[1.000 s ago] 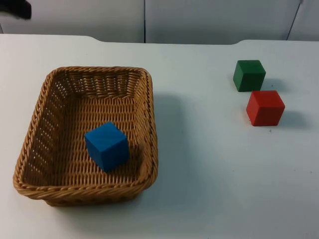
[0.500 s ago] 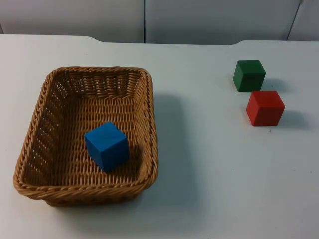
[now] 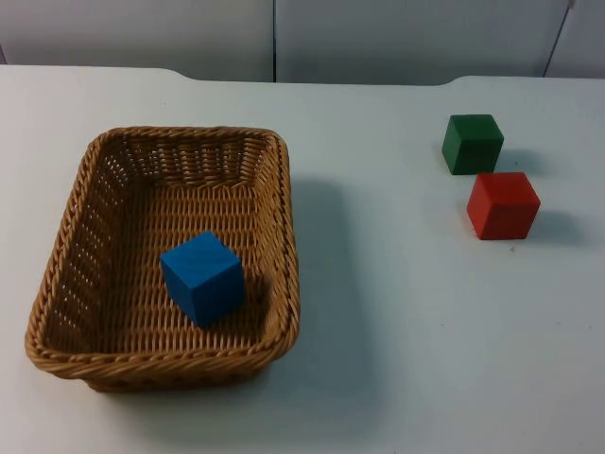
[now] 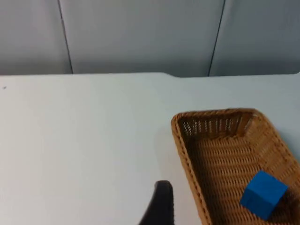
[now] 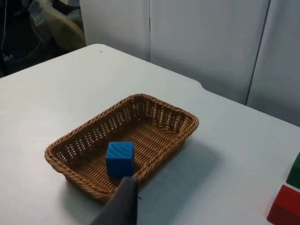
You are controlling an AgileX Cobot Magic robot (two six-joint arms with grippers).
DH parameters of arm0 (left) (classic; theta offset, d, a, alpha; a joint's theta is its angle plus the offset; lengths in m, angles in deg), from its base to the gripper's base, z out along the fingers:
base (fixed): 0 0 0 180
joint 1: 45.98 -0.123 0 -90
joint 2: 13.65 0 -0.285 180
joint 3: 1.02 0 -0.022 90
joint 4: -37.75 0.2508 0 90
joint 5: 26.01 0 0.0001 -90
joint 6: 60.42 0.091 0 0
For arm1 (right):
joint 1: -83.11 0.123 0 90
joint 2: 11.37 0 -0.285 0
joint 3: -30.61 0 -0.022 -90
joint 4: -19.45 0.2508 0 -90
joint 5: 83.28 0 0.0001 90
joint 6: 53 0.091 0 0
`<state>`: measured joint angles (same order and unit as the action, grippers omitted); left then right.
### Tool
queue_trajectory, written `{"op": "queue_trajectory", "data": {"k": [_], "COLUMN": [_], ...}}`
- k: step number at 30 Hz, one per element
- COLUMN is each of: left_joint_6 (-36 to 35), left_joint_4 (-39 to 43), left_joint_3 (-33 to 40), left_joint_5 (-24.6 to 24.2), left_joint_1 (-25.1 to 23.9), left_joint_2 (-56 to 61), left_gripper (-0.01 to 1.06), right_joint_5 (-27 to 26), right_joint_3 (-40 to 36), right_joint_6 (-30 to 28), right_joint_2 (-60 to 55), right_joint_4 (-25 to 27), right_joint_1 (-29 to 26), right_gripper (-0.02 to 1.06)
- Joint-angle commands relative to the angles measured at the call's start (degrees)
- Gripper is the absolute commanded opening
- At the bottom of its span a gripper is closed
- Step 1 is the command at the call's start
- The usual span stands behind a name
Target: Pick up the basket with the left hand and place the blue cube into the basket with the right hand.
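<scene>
Top view: the wicker basket sits flat on the white table, toward the left arm's side, and the blue cube lies inside it on the woven floor, turned a little askew and closer to the near right-hand wall than to the far one. Well apart from the basket, on the right arm's side, a green cube and a red cube stand just beside each other on the bare table, the green one farther back toward the grey wall. From the left wrist view, the left gripper hangs above the table just beside the basket's outer wall, apart from it, with the blue cube resting within. From the right wrist view, the right gripper is raised over the table near the basket's rim, the blue cube beyond its tip. Whether either gripper's jaws are wide or narrow I cannot tell; neither holds anything.
</scene>
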<state>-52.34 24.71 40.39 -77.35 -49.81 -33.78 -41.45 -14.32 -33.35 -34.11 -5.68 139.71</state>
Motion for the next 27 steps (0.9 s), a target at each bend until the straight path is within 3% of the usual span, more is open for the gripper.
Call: {"op": "queue_trajectory", "data": {"k": [1, 9, 12, 20, 27], "left_joint_6": [-2.69, -5.67, -6.57, -6.82, -6.69], "left_joint_4": [2.26, 8.89, 9.13, 8.82, 8.77], "left_joint_3": [1.74, 3.27, 4.62, 6.39, 6.39], "left_joint_5": [-3.82, -9.75, -9.99, -10.29, -10.29], "left_joint_1": [0.14, 0.01, 0.01, 0.01, 0.01], "left_joint_2": [4.82, 12.34, 12.34, 12.34, 12.34], "left_gripper": [0.74, 0.74, 0.74, 0.74, 0.74], "right_joint_5": [-0.74, 0.48, 3.15, 9.04, 14.25], "right_joint_3": [-0.25, -0.25, -0.25, -0.25, -0.25], "right_joint_6": [-0.51, -3.85, -7.22, -18.28, -20.54], "right_joint_2": [0.25, 0.25, 0.25, 0.37, 2.43], "right_joint_4": [0.2, 3.17, 5.94, 19.71, 23.19], "right_joint_1": [0.07, 0.07, 0.07, 0.07, 0.07], "right_gripper": [1.04, 1.04, 1.04, 1.04, 1.04]}}
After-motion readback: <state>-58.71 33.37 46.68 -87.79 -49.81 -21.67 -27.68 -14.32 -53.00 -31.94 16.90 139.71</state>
